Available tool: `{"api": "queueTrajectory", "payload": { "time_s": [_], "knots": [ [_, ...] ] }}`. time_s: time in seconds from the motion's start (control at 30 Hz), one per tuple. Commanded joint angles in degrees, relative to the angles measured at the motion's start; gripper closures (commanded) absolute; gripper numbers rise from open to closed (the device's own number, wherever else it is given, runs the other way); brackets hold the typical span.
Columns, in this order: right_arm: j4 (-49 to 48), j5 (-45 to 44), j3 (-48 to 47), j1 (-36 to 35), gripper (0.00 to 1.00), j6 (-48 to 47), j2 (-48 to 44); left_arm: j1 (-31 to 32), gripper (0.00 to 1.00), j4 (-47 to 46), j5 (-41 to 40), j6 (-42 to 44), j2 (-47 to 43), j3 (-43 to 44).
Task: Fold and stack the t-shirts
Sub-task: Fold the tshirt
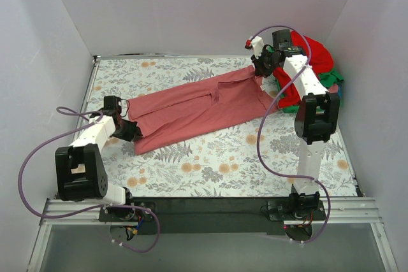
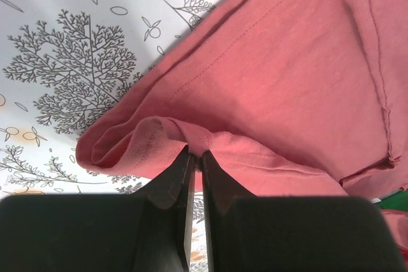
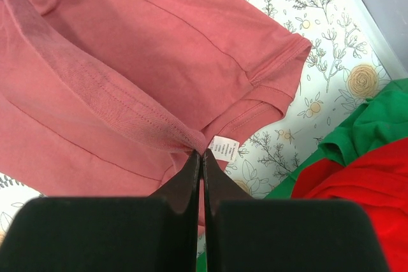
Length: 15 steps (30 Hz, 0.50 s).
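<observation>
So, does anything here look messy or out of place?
Nothing is damaged. The rose-pink shirt lies askew, diagonal across the table, pinched at each end by the left gripper and right gripper. Red and green shirts sit crumpled in a heap at the far right corner.

Place: robot lab test cell | walls: plain white panels (image 1: pixel 191 4) boxing in the table | tabletop: floral-print cloth (image 1: pixel 210 164) | near edge: aluminium rail (image 1: pixel 347 203) carrying left arm base (image 1: pixel 124 211) and right arm base (image 1: pixel 296 207) | wiring: loose purple cables (image 1: pixel 20 179)

Overhead and wrist close-ups on t-shirt (image 1: pixel 191 109)
</observation>
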<state>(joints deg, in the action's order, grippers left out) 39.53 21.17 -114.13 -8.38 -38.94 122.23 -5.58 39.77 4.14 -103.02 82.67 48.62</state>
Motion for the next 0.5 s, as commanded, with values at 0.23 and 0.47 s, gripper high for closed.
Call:
{"api": "queueTrajectory", "payload": {
  "time_s": [0.23, 0.47],
  "knots": [
    [-3.1, -1.0, -1.5, -0.1, 0.99, 1.0, -0.2, -0.6, 1.00, -1.0, 0.6, 1.1, 0.5, 2.9],
    [-3.5, -1.4, -0.7, -0.1, 0.99, 0.9, -0.5, -0.6, 1.00, -1.2, 0.9, 1.1, 0.8, 3.2]
  ]
}}
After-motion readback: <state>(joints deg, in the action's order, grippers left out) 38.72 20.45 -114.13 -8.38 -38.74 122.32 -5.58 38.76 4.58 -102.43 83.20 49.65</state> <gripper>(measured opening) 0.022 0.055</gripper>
